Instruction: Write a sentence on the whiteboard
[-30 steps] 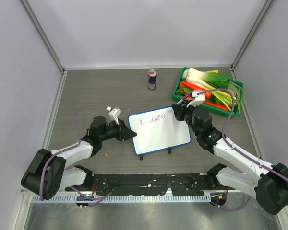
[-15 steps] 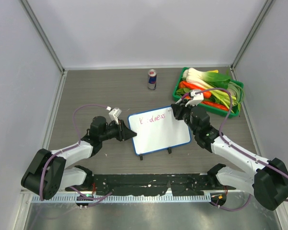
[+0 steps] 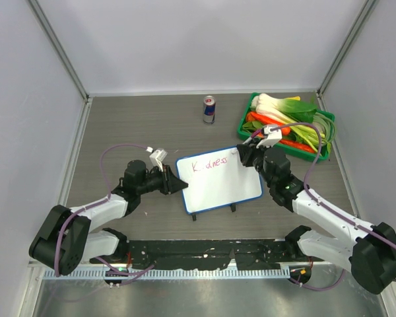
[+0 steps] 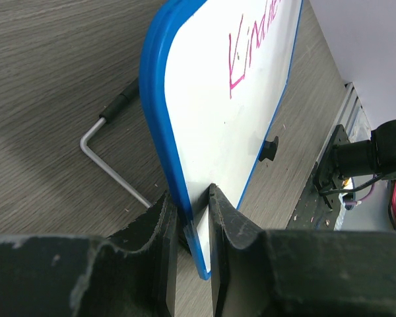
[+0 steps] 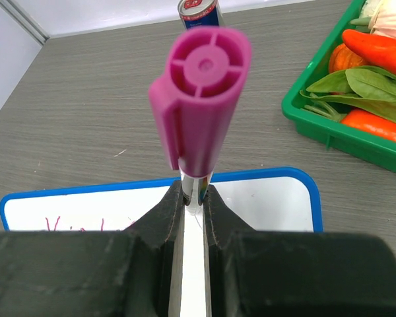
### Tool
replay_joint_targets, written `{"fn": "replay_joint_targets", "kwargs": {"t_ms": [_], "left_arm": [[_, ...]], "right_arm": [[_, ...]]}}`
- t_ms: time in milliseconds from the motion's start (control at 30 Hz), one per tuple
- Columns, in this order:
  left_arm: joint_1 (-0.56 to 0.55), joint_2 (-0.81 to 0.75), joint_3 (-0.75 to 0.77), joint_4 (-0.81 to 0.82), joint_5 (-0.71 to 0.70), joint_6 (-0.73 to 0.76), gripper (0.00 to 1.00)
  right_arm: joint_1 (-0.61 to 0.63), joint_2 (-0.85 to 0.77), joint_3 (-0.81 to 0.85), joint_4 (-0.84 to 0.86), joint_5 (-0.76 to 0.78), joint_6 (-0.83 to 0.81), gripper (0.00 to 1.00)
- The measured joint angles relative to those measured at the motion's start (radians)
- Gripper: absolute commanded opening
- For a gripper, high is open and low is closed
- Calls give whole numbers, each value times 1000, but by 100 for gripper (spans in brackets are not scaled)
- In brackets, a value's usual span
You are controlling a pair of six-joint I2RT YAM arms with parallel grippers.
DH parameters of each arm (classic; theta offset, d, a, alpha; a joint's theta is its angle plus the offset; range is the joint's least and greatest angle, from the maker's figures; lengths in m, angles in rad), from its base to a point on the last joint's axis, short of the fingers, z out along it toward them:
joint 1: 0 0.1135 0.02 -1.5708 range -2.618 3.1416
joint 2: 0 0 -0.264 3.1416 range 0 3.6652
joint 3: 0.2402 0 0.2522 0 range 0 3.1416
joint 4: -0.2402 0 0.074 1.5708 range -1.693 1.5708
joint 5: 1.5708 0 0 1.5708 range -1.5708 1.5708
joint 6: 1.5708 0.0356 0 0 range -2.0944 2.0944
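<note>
Whiteboard point(image 3: 221, 188), centre frame, long axis left-right, left edge pinched by left gripper point(image 3: 183, 187); right gripper point(image 3: 241, 156), clamped on marker point(image 5: 199, 99), at upper-right corner beyond sentence point(image 3: 210, 164).

The whiteboard point(image 3: 219, 185) stands mid-table point(image 3: 138, 119), the sentence point(image 3: 211, 164) running along its far edge. The left gripper point(image 3: 183, 187) sits at the board's left edge, and the right gripper point(image 3: 241, 157), with the marker point(image 5: 199, 112), at its far right corner. Behind the board stands a can point(image 3: 209, 109). To the can's right lies a tray point(image 3: 246, 112) of vegetables point(image 3: 290, 115).
</note>
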Motion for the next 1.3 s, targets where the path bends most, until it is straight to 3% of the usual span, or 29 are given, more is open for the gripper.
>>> {"fn": "replay_joint_targets", "kwargs": {"t_ms": [867, 1300], "left_arm": [[0, 0, 0, 0, 0, 0, 0], [-1, 0, 0, 0, 0, 0, 0]], "right_arm": [[0, -49, -43, -57, -35, 15, 1], [0, -34, 21, -30, -16, 14, 1]]}}
